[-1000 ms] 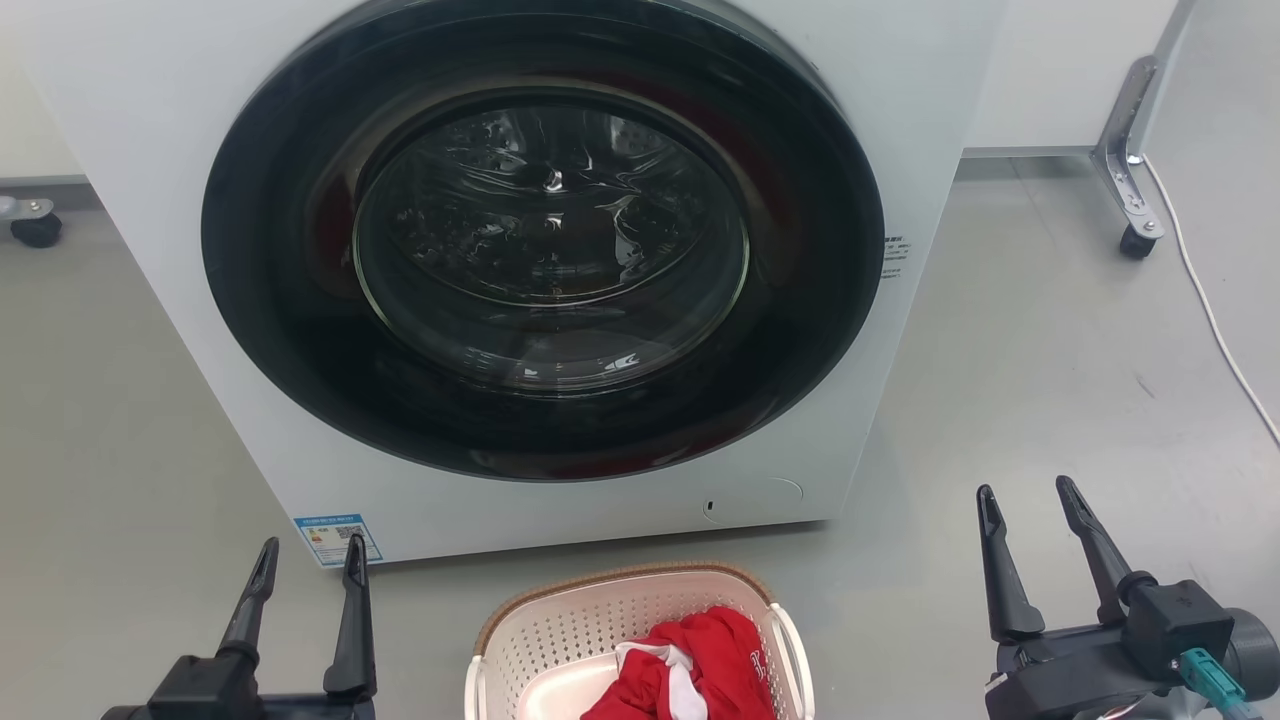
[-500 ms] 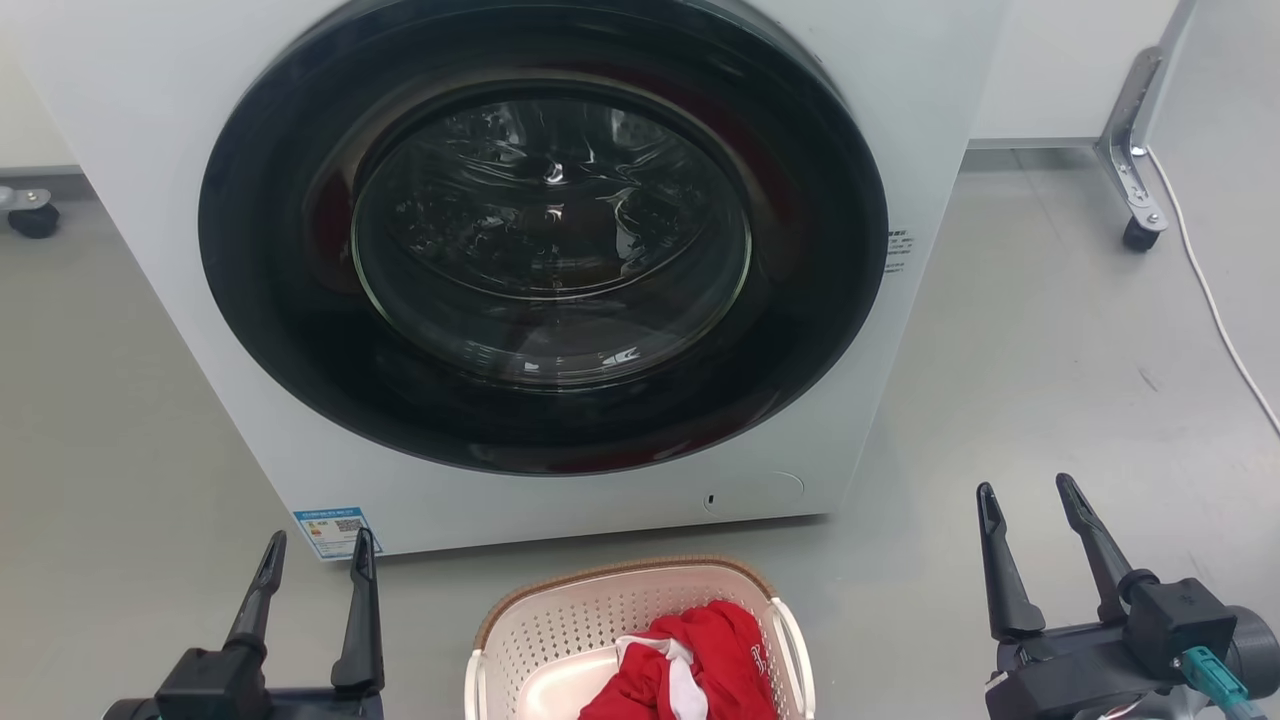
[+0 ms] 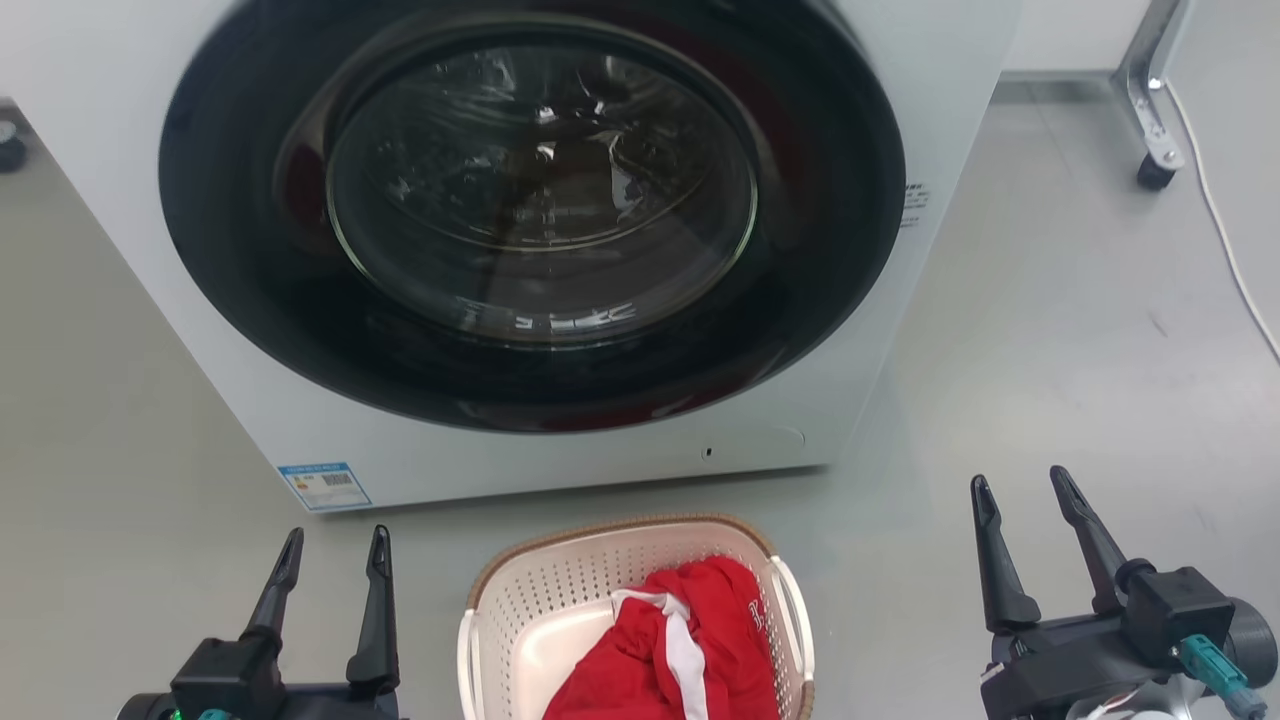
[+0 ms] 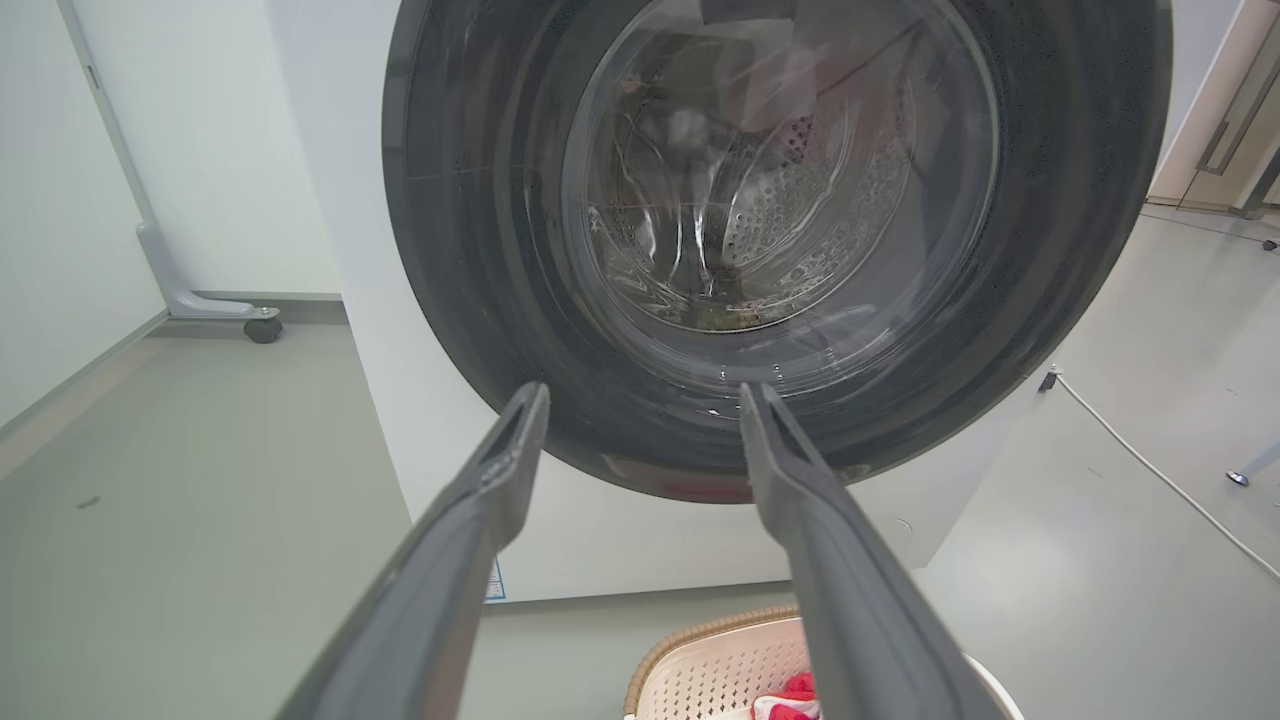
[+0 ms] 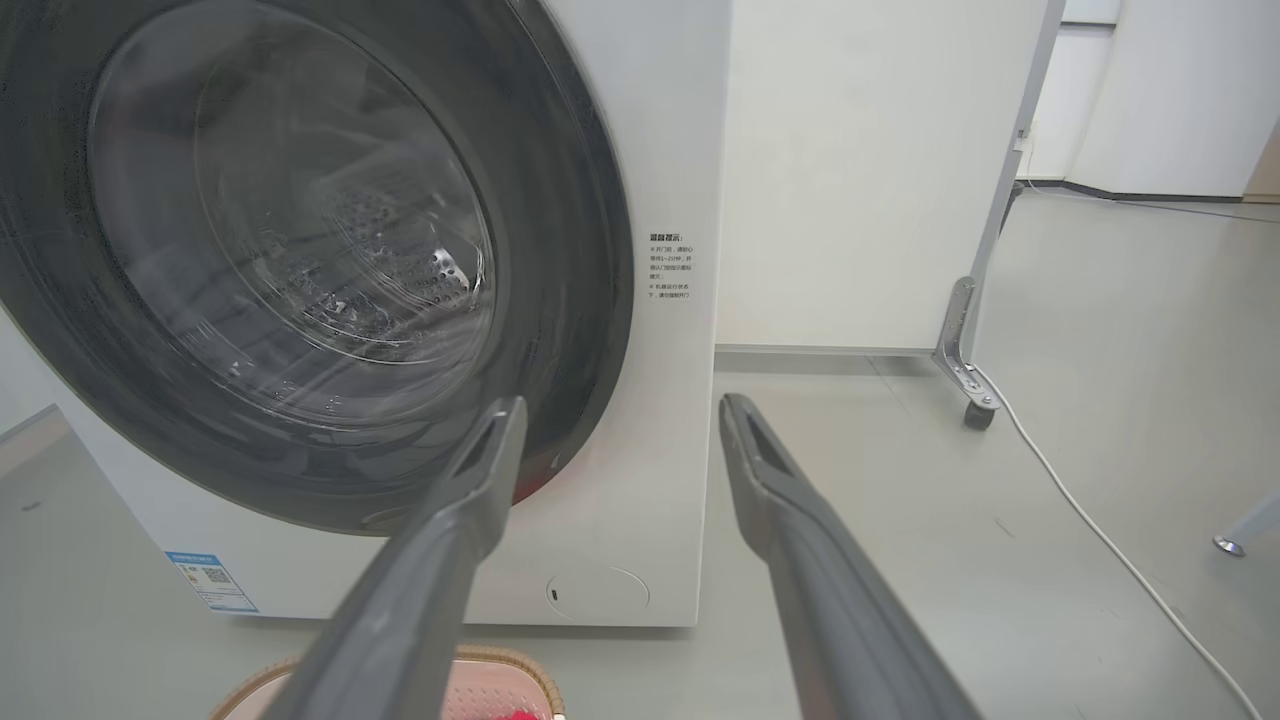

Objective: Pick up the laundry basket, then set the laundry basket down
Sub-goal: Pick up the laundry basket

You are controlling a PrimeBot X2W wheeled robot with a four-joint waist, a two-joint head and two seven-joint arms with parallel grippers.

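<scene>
The laundry basket [image 3: 540,600], cream-white and perforated with a brown woven-look rim, stands on the floor at the bottom middle of the head view, holding red and white cloth [image 3: 680,650]. Its rim also shows in the left wrist view [image 4: 700,650] and the right wrist view [image 5: 490,665]. My left gripper [image 3: 335,545] is open to the left of the basket, apart from it. My right gripper [image 3: 1018,485] is open well to the basket's right. Both hold nothing.
A white washing machine [image 3: 600,440] with a dark round door [image 3: 540,200], shut, stands just behind the basket. A white cable [image 3: 1235,270] runs along the floor at right, beside a castor leg [image 3: 1155,170]. Bare grey floor lies on both sides.
The head camera has tilted down, so the washer and basket sit differently in the picture and more of the basket shows. Both grippers stay open, with no clear move of their own.
</scene>
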